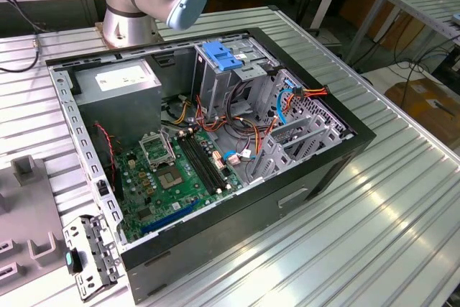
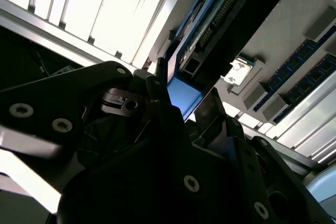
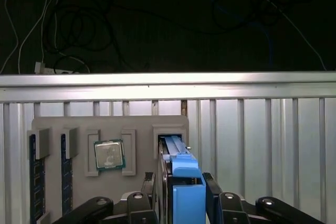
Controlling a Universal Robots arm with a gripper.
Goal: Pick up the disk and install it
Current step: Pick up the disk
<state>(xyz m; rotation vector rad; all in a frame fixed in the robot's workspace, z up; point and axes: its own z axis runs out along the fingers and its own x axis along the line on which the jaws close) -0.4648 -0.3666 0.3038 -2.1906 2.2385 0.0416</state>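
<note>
Straddling disk [image 3: 185, 169], tool [image 3: 182, 187] over ribbed metal table [image 3: 262, 140]; cables [image 3: 63, 40] behind.

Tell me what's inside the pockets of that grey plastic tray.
A square silver processor chip, dark memory sticks on edge, and the blue-railed silver metal disk, which hides its slot's bottom.

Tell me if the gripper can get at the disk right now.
Probably yes. In the first wrist view the gripper straddles the blue-edged disk at its slot in the grey holder, and nothing stands between them.
</note>
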